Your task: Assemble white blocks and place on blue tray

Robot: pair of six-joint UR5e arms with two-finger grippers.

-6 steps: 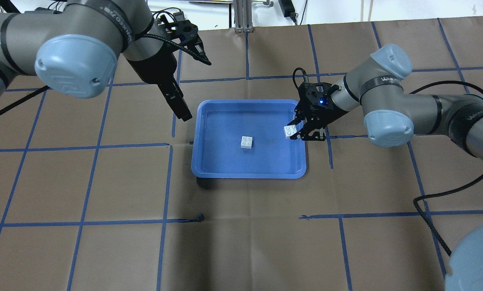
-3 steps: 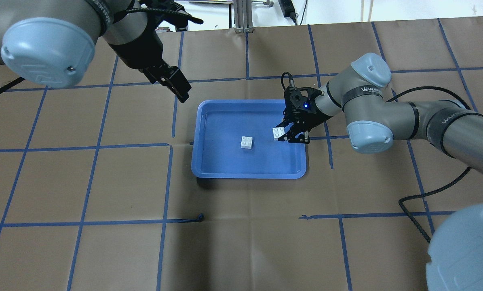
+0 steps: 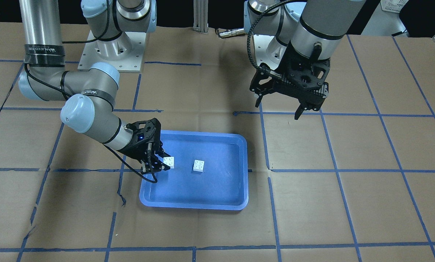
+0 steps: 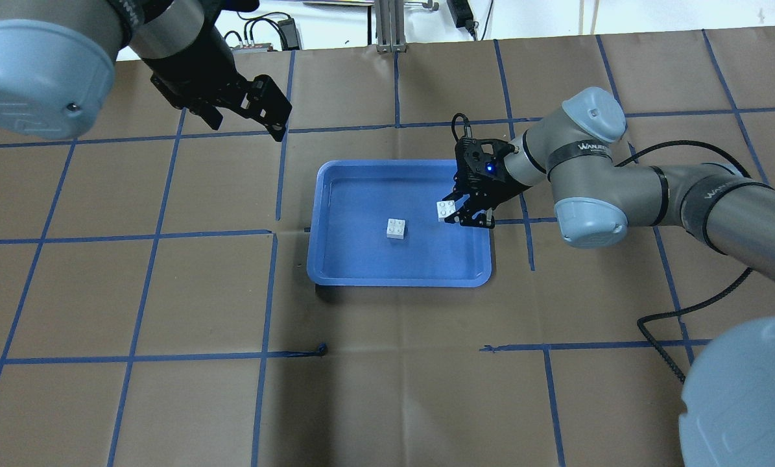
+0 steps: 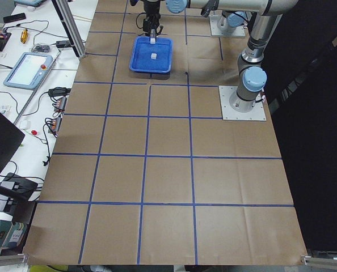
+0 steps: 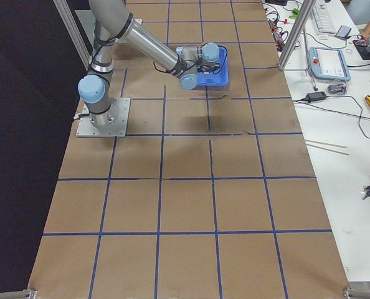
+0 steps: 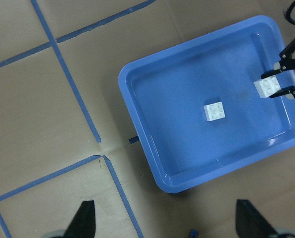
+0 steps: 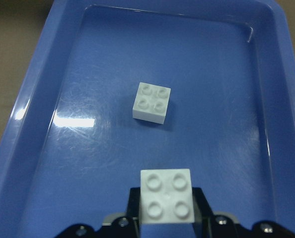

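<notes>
In the front-facing view, brown paper [image 3: 348, 203] crossed by blue tape lines [image 3: 348, 171] is spread under the blue tray [image 3: 195, 205]. A loose white block [image 3: 198, 165] is seen near the tray's middle. The second white block [image 3: 169, 162] is clamped in the right gripper [image 3: 163, 162] just inside the rim. The left gripper [image 3: 277, 111] is held wide apart, empty. Overhead, a white table surface is seen beyond. From the left, a teach pendant [image 5: 29, 67] is seen alongside.
</notes>
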